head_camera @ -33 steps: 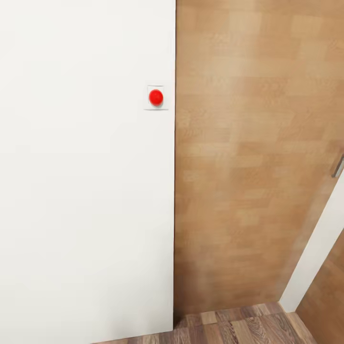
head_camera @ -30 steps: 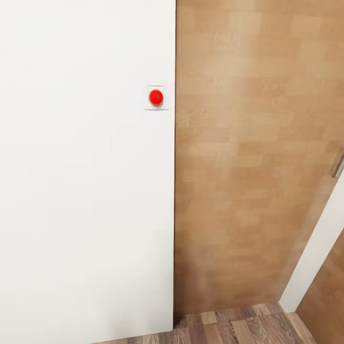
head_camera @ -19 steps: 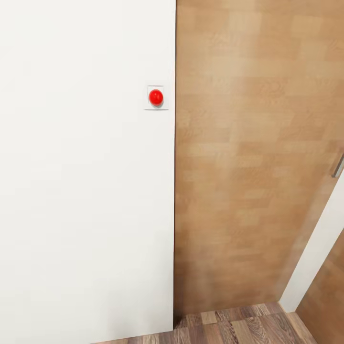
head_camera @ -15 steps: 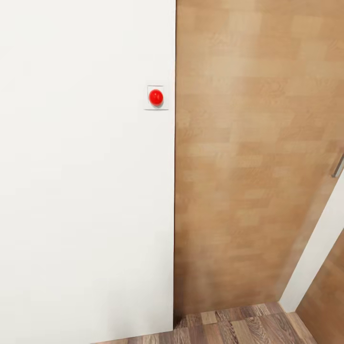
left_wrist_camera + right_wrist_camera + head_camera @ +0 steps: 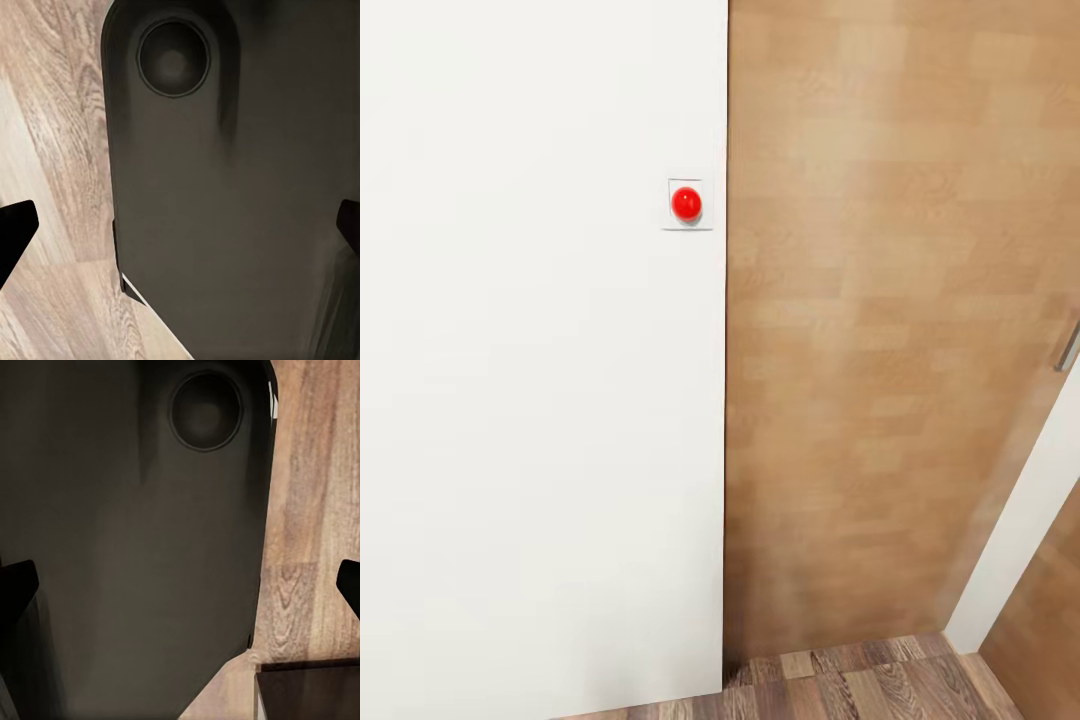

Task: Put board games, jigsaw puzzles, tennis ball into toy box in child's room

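You face a white wall [image 5: 540,400] with a red button [image 5: 686,203] beside a wooden door [image 5: 880,330]. Both grippers [image 5: 180,232] [image 5: 180,592] hang spread and empty over the robot's dark base [image 5: 225,187] (presumably tucked for driving); the toys lie elsewhere.

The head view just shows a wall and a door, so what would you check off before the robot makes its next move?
1. Toys or toy box in sight: not ok. The head view shows a white wall, a wooden door and a strip of plank floor.
2. Room ahead open: not ok, wall and door stand close in front.
3. Door open or closed: cannot tell; a bit of handle shows at the edge.
4. Red button on the wall: ok, untouched, nothing near it.
5. Left gripper empty: ok, fingertips wide apart over the dark robot body.
6. Right gripper empty: ok, likewise.
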